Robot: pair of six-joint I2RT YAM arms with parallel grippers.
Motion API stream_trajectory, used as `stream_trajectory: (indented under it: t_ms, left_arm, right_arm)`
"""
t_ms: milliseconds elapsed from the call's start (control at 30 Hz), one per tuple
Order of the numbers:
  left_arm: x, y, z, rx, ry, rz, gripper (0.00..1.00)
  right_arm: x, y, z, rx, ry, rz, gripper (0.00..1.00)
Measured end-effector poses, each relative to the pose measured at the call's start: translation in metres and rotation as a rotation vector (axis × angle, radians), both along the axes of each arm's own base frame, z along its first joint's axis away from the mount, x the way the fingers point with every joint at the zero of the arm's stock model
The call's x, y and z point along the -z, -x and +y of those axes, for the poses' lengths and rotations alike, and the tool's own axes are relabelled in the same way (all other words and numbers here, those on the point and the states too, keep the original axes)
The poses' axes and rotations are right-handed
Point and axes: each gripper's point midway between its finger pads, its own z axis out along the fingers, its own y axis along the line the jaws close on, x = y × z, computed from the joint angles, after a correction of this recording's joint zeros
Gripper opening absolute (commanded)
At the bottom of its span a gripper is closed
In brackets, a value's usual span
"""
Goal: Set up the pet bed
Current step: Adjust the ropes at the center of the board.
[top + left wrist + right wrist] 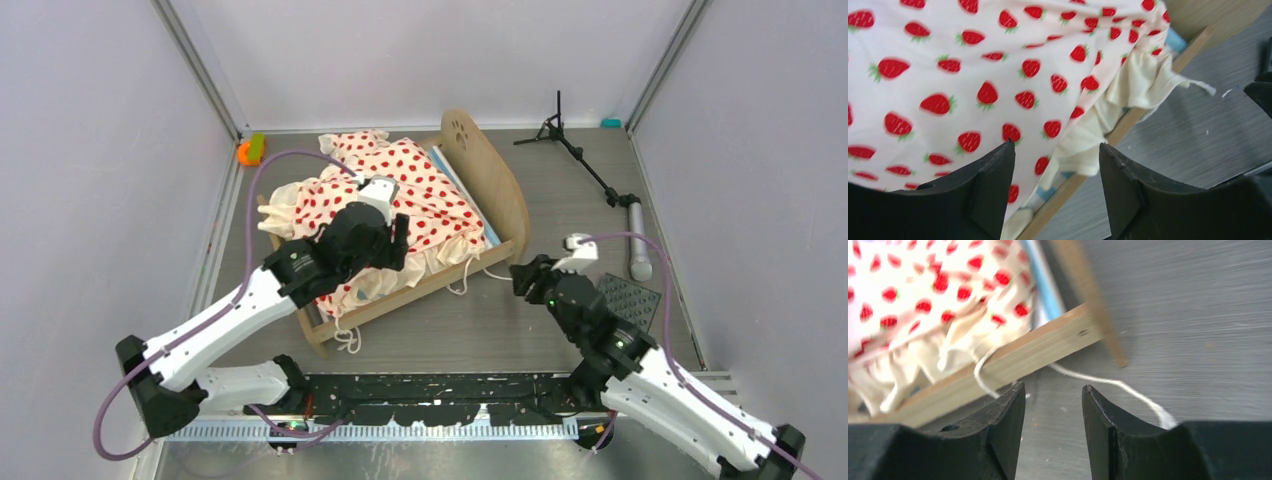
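Grey table (455, 335) w/ pet bed (425, 200), pale walls (420, 50) on 3 sides

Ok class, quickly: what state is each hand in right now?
Left hand: open, empty, over the bedding.
Right hand: open, empty, by the bed frame.

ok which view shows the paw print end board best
Top external: the whole rounded end board shows, paw print included. Right wrist catches only its blurred edge, left wrist a bare wooden corner.
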Motion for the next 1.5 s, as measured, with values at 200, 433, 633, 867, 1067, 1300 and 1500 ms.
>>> stream_trajectory:
  t_ms: [200, 433, 633, 867, 1067, 1300, 1500]
  left_arm:
    - [-0.001, 0.021, 0.035, -0.032, 0.0, -0.015, 0.64]
    - [-0.01, 0.03, 0.048, -0.03, 0.016, -0.031, 0.64]
    - [0.004, 0.035, 0.047, -0.013, -0.004, 0.0, 0.63]
    - [0.008, 0.038, 0.044, 0.011, -0.005, 0.021, 0.59]
    - [0.016, 0.041, 0.044, 0.021, -0.03, 0.048, 0.57]
    - [0.028, 0.043, 0.049, -0.006, -0.043, 0.075, 0.56]
    - [0.036, 0.044, 0.05, -0.024, -0.043, 0.094, 0.53]
  right_arm:
    - [0.042, -0.004, 0.076, -0.29, 0.071, 0.078, 0.54]
    - [0.082, 0.003, 0.108, -0.431, 0.101, 0.073, 0.56]
    - [0.083, -0.007, 0.124, -0.449, 0.109, 0.018, 0.54]
    - [0.102, -0.024, 0.116, -0.356, 0.169, 0.021, 0.38]
    - [0.103, -0.033, 0.11, -0.287, 0.176, 0.015, 0.09]
    - [0.087, -0.033, 0.09, -0.197, 0.166, 0.01, 0.0]
    - [0.047, -0.036, 0.069, -0.091, 0.16, -0.018, 0.0]
